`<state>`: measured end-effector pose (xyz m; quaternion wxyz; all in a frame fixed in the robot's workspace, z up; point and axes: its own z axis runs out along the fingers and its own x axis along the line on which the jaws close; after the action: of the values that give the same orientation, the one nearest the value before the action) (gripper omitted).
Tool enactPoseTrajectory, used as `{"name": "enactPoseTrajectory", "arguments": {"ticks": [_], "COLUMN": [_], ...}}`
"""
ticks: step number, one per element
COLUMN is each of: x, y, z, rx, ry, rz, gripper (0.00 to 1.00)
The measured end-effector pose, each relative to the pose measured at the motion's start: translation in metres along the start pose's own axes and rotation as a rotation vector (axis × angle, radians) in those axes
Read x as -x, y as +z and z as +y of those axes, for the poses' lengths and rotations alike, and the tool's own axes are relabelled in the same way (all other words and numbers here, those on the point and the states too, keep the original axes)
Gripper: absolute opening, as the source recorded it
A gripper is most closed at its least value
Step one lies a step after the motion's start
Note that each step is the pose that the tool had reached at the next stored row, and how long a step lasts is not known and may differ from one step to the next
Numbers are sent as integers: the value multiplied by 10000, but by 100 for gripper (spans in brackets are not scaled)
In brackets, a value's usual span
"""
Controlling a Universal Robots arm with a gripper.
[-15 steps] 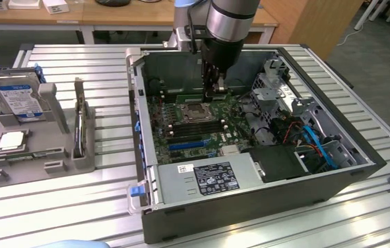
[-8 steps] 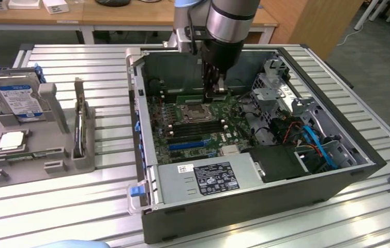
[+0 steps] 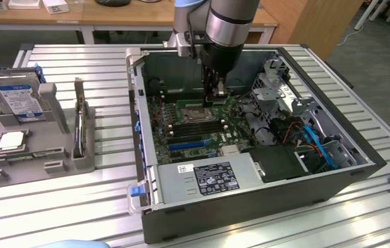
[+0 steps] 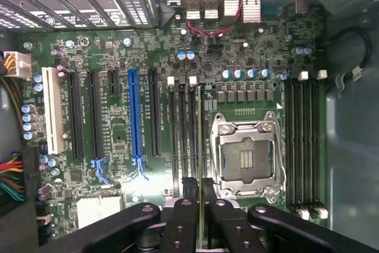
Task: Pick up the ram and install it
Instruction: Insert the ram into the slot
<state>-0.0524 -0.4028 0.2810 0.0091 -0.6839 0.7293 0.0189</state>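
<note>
The jaws grip what seems to be the ram [image 4: 199,205] above the memory slots [image 4: 185,134], where slight misalignment could jam it against a slot's edge.

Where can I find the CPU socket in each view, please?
Exterior view: the CPU socket lies close to the hand, on the exterior view's left of it.
Wrist view: the CPU socket lies beside the hand, between two banks of memory slots.
Shared landmark: the blue expansion slot, seen in both.
</note>
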Motion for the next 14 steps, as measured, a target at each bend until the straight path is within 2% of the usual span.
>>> {"name": "enactPoseTrajectory", "arguments": {"ticks": [6, 14], "x": [-4, -3], "y": [83, 99], "z": [-1, -1], "rx": [0, -3], "ry": [-38, -43], "rz": [19, 25], "gripper": [14, 14]}}
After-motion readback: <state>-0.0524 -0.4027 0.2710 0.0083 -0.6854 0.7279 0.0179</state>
